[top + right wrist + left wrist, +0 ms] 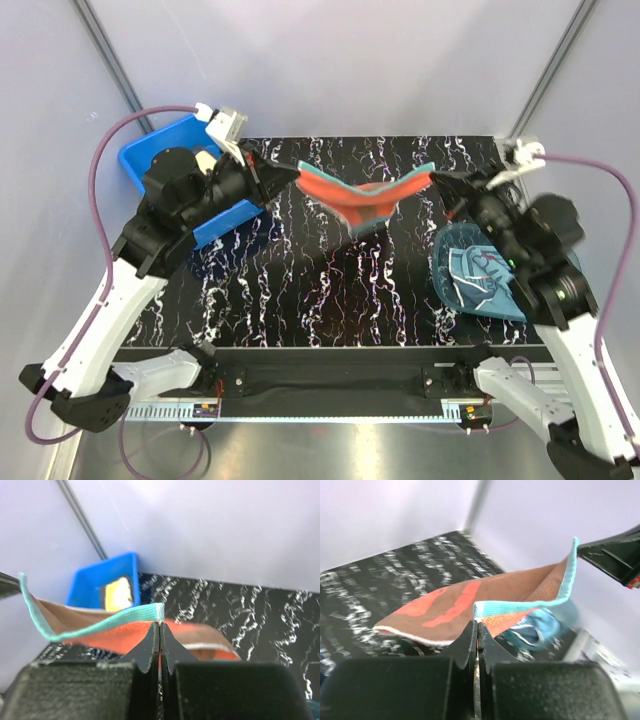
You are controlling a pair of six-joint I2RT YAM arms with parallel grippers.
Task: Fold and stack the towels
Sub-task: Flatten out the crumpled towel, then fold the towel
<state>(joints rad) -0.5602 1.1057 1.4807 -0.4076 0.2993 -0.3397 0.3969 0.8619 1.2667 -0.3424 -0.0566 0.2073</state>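
I am holding the brown and orange-red cloth towel with a teal edge (360, 203) in mid-air above the black marbled table (330, 290). Its teal edge is running left to right and it is sagging in the middle. The left gripper (290, 178) is pinching its left corner and the right gripper (440, 182) its right corner, both clamped tight on the cloth. The blue plastic tub (135, 162) beside the left arm is holding a yellow towel (118, 592).

Blue plastic tub (146, 158) at the far left corner of a black white-veined table (330, 290)
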